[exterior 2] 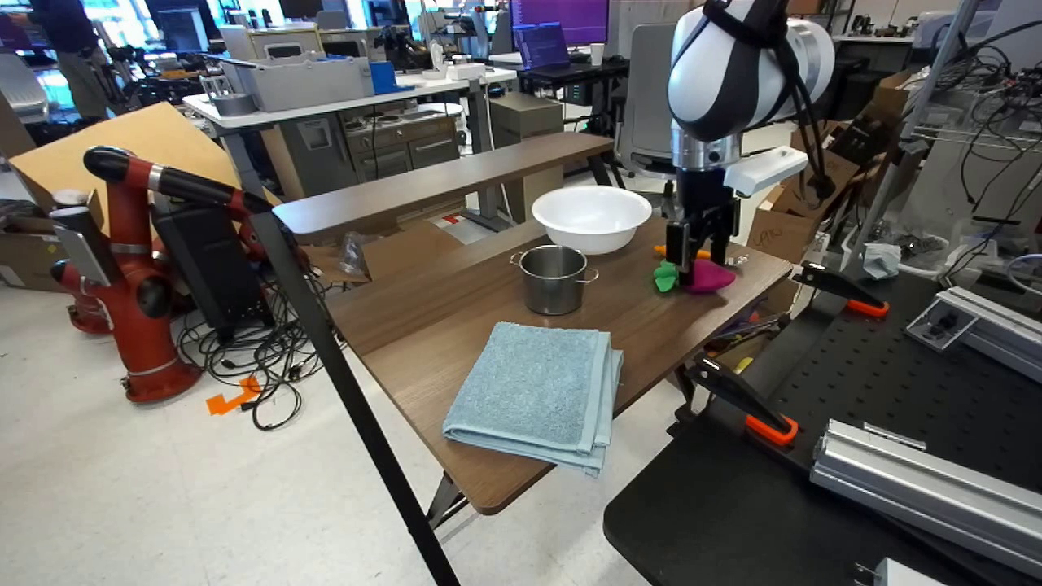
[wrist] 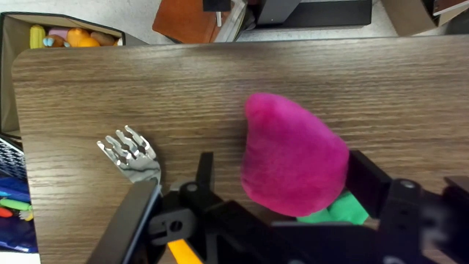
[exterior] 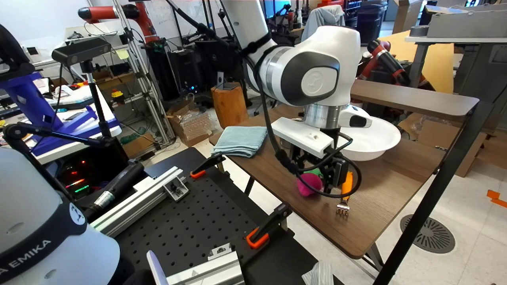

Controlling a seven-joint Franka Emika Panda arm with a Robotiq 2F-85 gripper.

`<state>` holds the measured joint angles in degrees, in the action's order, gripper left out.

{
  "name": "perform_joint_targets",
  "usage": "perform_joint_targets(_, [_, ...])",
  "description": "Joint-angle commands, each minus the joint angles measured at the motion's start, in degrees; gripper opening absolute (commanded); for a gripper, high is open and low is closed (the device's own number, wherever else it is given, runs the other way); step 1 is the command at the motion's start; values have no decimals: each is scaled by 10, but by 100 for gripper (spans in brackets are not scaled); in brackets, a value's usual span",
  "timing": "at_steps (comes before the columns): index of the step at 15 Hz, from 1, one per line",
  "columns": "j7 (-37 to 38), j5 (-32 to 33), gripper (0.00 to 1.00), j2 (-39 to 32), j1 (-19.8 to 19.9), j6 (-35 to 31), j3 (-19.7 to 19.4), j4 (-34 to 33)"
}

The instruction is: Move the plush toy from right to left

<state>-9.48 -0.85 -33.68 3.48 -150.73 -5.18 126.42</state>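
The plush toy, magenta-pink and roundish with a green part, lies on the brown table [exterior: 390, 186]. It shows in both exterior views [exterior: 309, 185] [exterior 2: 711, 277] and in the wrist view [wrist: 296, 157]. My gripper [wrist: 282, 158] is open and low over the table, with its fingers on either side of the toy. In the wrist view the right finger touches or nearly touches the pink body, and a gap of bare wood lies between the left finger and the toy. The green part is partly hidden by the gripper there. The gripper also shows in an exterior view [exterior 2: 702, 254].
A fork with an orange handle [exterior: 347, 185] lies close beside the gripper; its tines [wrist: 126, 146] show in the wrist view. A white bowl [exterior 2: 592, 216], a metal pot [exterior 2: 553, 285] and a folded blue towel [exterior 2: 533, 391] stand on the table. A raised shelf [exterior: 412, 97] runs along one side.
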Motion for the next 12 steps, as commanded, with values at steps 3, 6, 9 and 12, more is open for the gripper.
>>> perform_joint_targets(3, [14, 30, 42, -18, 4, -3, 3, -20])
perform_joint_targets(6, [11, 35, 21, -8, 6, -4, 4, -14])
perform_joint_targets(9, [11, 44, 2, 14, 1, -16, 0, 10])
perform_joint_targets(12, [9, 63, 3, 53, -2, -14, -3, 45])
